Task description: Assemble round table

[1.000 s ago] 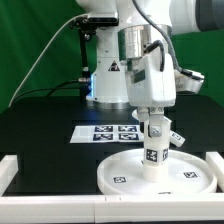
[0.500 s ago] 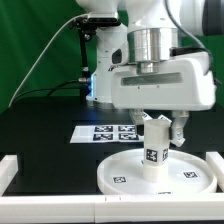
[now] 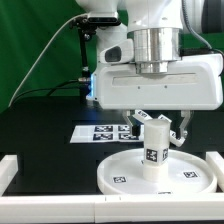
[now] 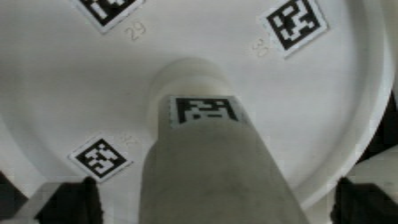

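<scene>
The large round disc (image 3: 125,175) lies flat on the black table at the front. The thick cylindrical leg (image 3: 153,150) stands upright at its middle, a square tag on its side. My gripper (image 3: 155,125) hangs over the leg's top, open, with one finger on each side of it. In the wrist view the leg (image 4: 210,150) runs between the dark fingers (image 4: 71,205) with a gap on each side, and the disc (image 4: 107,90) lies beneath. A small white tagged piece (image 3: 176,139), perhaps the base, shows behind the leg, partly hidden.
The marker board (image 3: 103,133) lies flat behind the disc. White border rails stand at the exterior view's left (image 3: 8,172), right (image 3: 216,162) and front. The arm's base (image 3: 105,70) rises at the back.
The hand has turned about its vertical axis, from edge-on to broadside to the exterior camera. The fingers now show on both sides of the leg. Leg and disc have not moved.
</scene>
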Controlling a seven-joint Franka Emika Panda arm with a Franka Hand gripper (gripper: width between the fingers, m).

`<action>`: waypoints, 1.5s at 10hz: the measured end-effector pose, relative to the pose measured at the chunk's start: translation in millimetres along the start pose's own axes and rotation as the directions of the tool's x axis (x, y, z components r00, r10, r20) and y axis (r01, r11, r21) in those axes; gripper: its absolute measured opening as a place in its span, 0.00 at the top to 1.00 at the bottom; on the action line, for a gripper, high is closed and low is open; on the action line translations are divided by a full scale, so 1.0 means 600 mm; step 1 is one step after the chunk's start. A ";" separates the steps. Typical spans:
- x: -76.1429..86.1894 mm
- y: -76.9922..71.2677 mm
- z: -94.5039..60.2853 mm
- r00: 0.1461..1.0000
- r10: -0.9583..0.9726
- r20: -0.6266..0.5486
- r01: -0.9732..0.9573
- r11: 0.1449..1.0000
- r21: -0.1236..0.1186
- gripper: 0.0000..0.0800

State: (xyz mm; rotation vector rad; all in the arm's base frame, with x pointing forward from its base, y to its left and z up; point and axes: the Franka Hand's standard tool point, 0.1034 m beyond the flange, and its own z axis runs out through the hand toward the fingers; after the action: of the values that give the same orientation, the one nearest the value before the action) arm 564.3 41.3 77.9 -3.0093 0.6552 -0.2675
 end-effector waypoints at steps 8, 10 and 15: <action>0.007 -0.011 -0.004 0.919 -0.394 0.014 0.394 0.919 -0.027 0.49; 0.007 -0.010 -0.003 0.932 -0.362 0.014 0.363 0.932 -0.029 0.49; 0.009 0.006 -0.001 0.930 0.366 -0.029 -0.367 0.929 -0.043 0.49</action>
State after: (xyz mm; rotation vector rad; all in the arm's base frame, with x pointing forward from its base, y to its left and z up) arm 567.8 35.6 78.8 -2.8494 1.2199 -0.2644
